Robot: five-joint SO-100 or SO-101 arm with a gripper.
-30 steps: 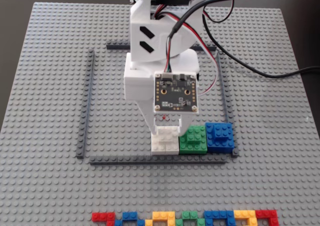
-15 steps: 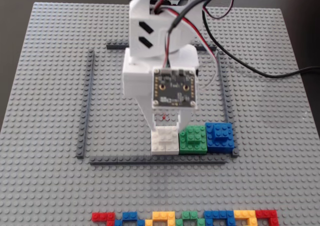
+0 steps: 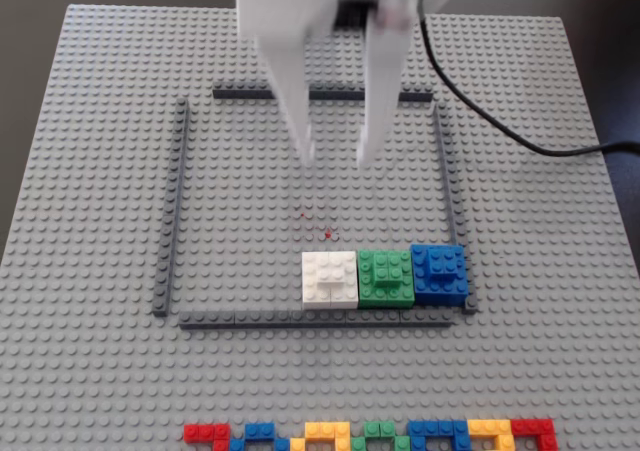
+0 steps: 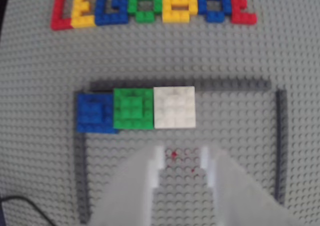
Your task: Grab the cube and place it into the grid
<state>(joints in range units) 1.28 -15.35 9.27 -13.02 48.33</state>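
The white cube (image 3: 330, 278) sits inside the grid (image 3: 172, 211) against its near strip, touching the green block (image 3: 386, 277), with the blue block (image 3: 439, 272) beyond that. In the wrist view the cube (image 4: 174, 107) lies just ahead of my fingertips, right of the green block (image 4: 133, 108) and the blue block (image 4: 95, 113). My gripper (image 3: 335, 154) hangs open and empty above the middle of the grid, behind the cube. In the wrist view my gripper (image 4: 182, 156) shows bare studs and small red specks between its fingers.
The grey baseplate (image 3: 90, 121) carries a multicoloured brick row (image 3: 370, 435) at its near edge, shown as letters in the wrist view (image 4: 150, 8). A black cable (image 3: 500, 121) runs off to the right behind the grid.
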